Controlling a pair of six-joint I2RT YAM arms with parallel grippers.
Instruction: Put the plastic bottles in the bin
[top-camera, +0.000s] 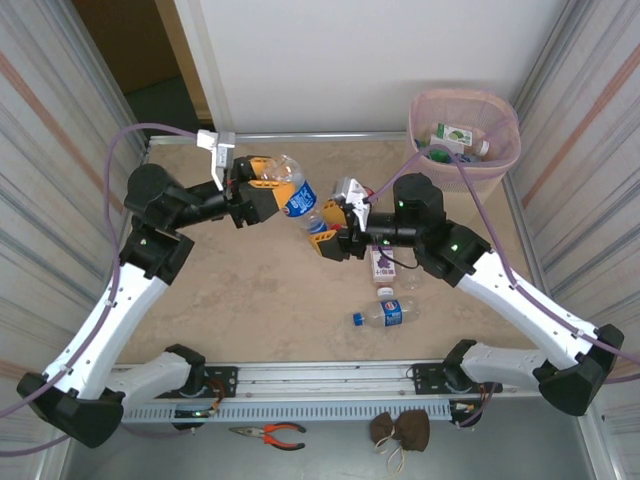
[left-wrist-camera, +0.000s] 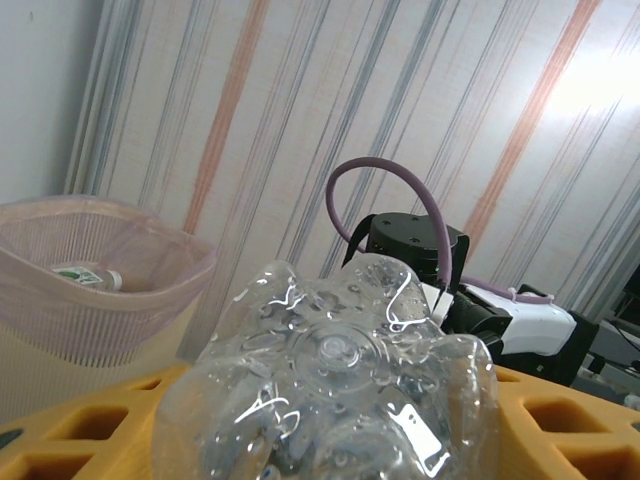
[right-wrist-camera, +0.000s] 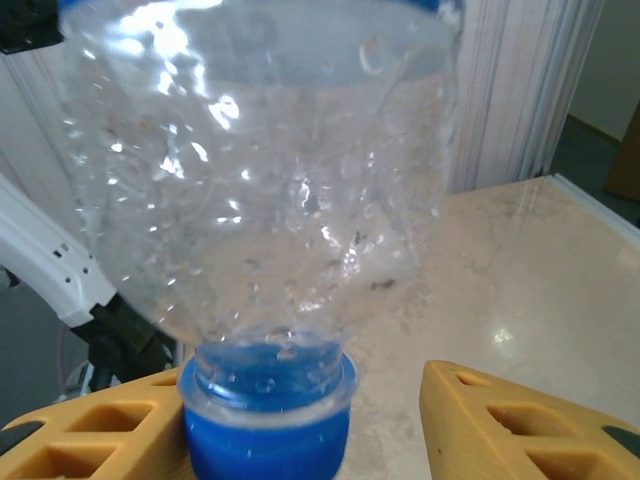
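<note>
Top view: left end effector (top-camera: 270, 189) is clenched on a clear bottle (top-camera: 292, 194), held in the air above the surface (top-camera: 250, 290), cap (top-camera: 315, 225) aimed at the right end effector (top-camera: 328, 228). That one sits w/ jaws either side of the cap, so this reads as a handover. It makes sense, since the bin (top-camera: 500, 112) stands beyond the right end effector at the far corner, well apart from the left one. Three more bottles (top-camera: 386, 315) lie on the surface just below/behind the right end effector, not yet binned. Several sit in the bin already.

Right wrist view adds what top can't: the cap is against one finger (right-wrist-camera: 95, 435), w/ a clear gap to the other, so the right end effector is released, not gripping yet. Left wrist view shows the bottle's base wedged tight between the yellow fingers, confirming the hold. It also looks past the bottle to the bin's mesh side w/ a green-label bottle inside, and to the right arm opposite. Neither wrist view shows the bottles left on the surface. Likely next: right closes on the neck, then left lets go.
</note>
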